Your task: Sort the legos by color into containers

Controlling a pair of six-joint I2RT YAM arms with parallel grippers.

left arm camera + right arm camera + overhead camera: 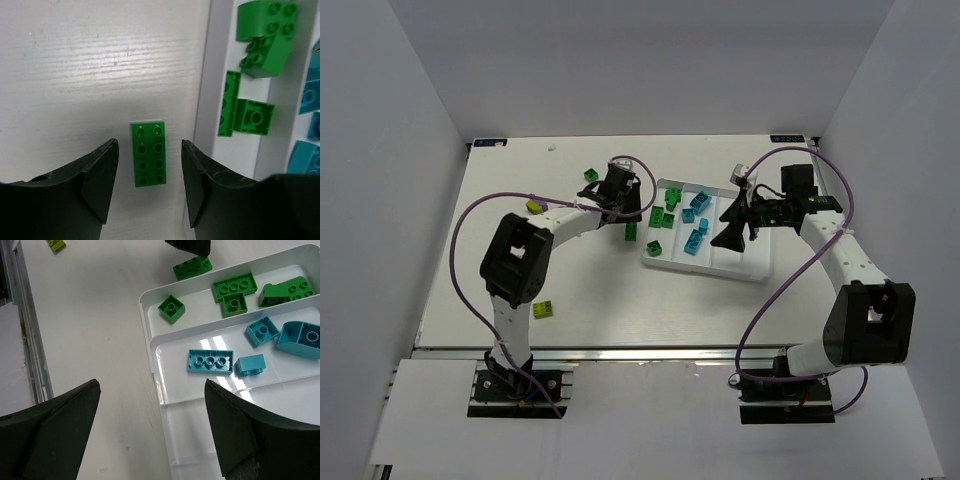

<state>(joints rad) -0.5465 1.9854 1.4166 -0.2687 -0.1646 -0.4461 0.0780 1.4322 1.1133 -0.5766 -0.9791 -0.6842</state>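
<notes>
The left tool (pixel 148 170) stands part-open, its black jaws straddling a green brick (pixel 148 153) without touching it. The brick is glossy plastic, rectangular, with eight studs facing up in two rows. It lies flat on the white, faintly grained table (pixel 100 75), just outside the white tray (pixel 200 430), long axis parallel to the rim. Green legos (pixel 232 287) lie in the compartment beside that rim, cyan legos (pixel 210 362) in the next. The right tool (pixel 151 405) hangs wide open, empty, above the tray.
</notes>
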